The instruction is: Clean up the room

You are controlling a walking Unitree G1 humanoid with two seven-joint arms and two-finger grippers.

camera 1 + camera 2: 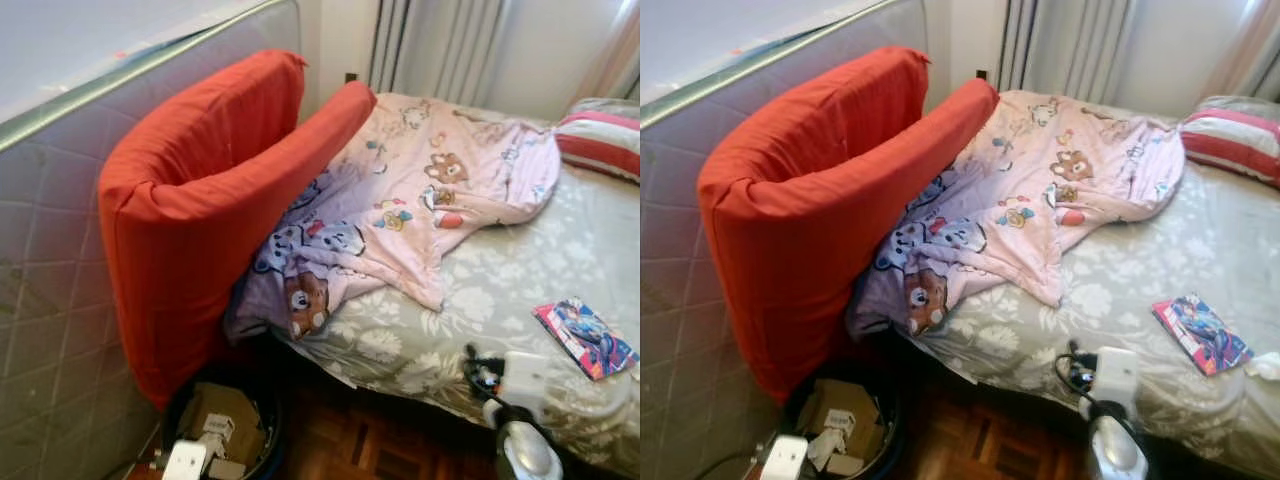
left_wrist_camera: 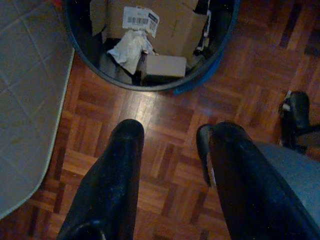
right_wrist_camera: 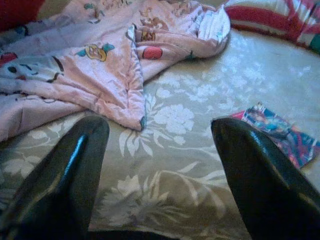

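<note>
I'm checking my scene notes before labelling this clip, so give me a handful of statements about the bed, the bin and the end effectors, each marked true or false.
1. The pink cartoon blanket lies rumpled on the bed. True.
2. The comic book rests on the blanket. False: it lies on the bare floral bedspread, apart from the blanket.
3. The bin on the floor holds cardboard and crumpled paper. True.
4. The red cushion lies flat on the floor. False: it stands propped against the upright mattress.
5. The right end effector grips the blanket. False: it is open above the bedspread.
6. The left end effector is open over the parquet floor. True.
</note>
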